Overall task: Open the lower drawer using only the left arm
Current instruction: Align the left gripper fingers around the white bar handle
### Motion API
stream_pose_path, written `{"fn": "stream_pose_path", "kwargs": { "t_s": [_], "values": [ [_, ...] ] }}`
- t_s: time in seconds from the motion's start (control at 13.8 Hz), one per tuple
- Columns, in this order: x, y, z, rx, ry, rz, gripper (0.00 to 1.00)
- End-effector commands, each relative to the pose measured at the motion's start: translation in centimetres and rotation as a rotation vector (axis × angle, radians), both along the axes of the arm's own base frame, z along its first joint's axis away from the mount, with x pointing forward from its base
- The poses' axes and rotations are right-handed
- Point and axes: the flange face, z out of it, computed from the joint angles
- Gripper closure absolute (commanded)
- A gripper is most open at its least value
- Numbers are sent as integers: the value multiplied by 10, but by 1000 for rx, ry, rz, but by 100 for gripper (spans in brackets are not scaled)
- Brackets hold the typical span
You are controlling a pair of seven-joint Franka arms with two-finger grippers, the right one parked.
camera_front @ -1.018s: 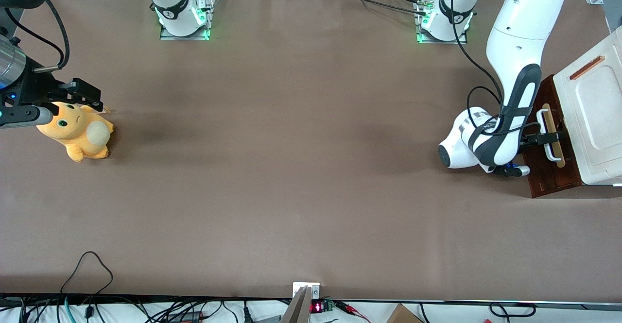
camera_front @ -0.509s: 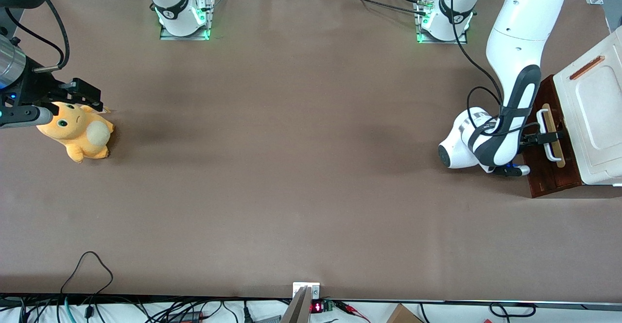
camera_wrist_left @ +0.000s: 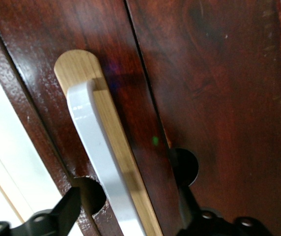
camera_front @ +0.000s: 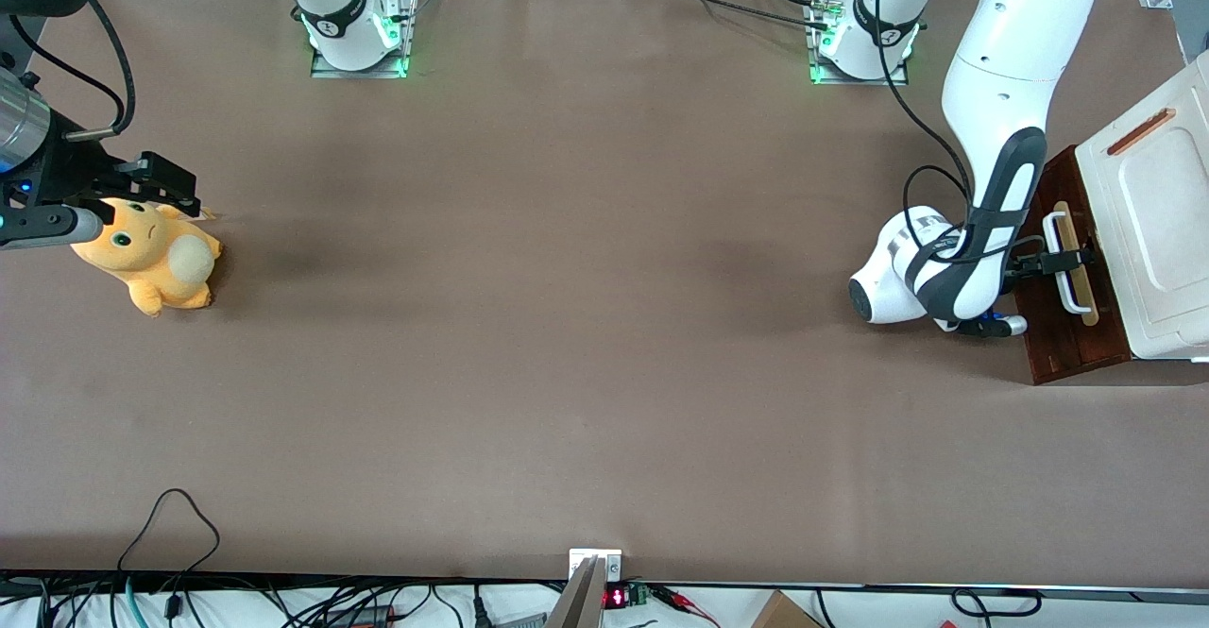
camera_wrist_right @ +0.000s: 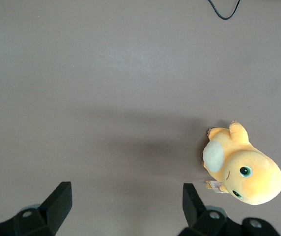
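The lower drawer (camera_front: 1077, 345) shows its dark red-brown front at the working arm's end of the table, under the white cabinet top (camera_front: 1157, 222). A white loop handle (camera_front: 1074, 297) lies on a pale wooden strip (camera_front: 1088, 305) across that front. The left arm (camera_front: 1001, 137) reaches down in front of the drawer. Its black gripper (camera_front: 1060, 261) is at the middle of the handle. In the left wrist view the gripper (camera_wrist_left: 126, 216) is open, its fingertips (camera_wrist_left: 67, 209) standing well apart on either side of the handle (camera_wrist_left: 98, 152) and strip (camera_wrist_left: 118, 142) without touching them.
An orange-brown slot (camera_front: 1141, 131) marks the cabinet top. A yellow plush toy (camera_front: 151, 255) lies toward the parked arm's end of the table, also in the right wrist view (camera_wrist_right: 241, 169). Brown table surface (camera_front: 567, 279) stretches between the two.
The left arm's wrist and gripper have barely moved. The drawer front has not visibly moved.
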Motion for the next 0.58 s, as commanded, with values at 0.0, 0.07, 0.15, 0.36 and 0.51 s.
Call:
{"fn": "stream_pose_path", "kwargs": {
  "t_s": [0.0, 0.07, 0.15, 0.36, 0.51],
  "values": [
    [-4, -3, 1, 23, -18, 12, 21],
    [-5, -5, 1, 15, -19, 28, 25],
    [-7, -4, 1, 22, -31, 40, 28],
    [-8, -3, 3, 36, -45, 52, 35],
    [-9, -3, 2, 38, -42, 55, 39]
  ]
}}
